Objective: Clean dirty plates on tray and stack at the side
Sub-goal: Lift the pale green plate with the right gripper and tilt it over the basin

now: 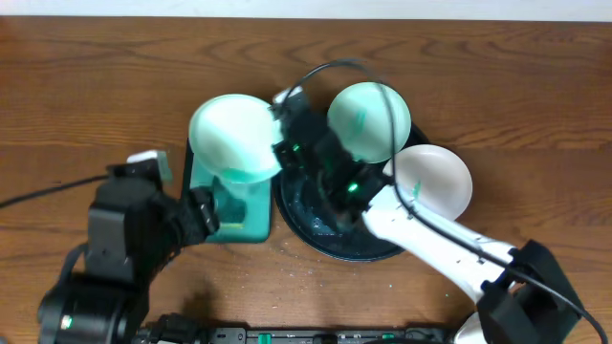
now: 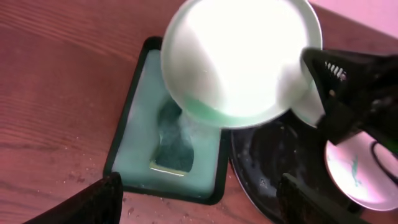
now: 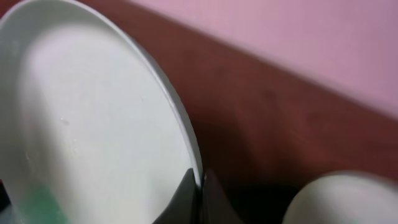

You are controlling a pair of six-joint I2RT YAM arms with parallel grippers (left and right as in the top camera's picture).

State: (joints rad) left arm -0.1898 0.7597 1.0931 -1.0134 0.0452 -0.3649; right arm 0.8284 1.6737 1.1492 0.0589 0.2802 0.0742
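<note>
My right gripper (image 1: pixel 280 143) is shut on the rim of a pale mint plate (image 1: pixel 232 137), holding it tilted above the teal tray; its fingers pinch the rim in the right wrist view (image 3: pixel 200 186), and the plate (image 2: pixel 239 59) fills the top of the left wrist view. A second plate (image 1: pixel 368 119) with a teal smear rests on the far rim of the black tray (image 1: pixel 325 239). A third, white plate (image 1: pixel 438 180) lies at the tray's right edge. My left gripper (image 2: pixel 199 205) is open and empty, raised at the teal tray's left edge.
A rectangular teal tray (image 1: pixel 244 225) with a dark sponge (image 2: pixel 175 146) sits left of the black tray, under the held plate. Crumbs and droplets dot the wood near its front edge (image 2: pixel 161 208). A black cable (image 1: pixel 335 67) loops above the plates.
</note>
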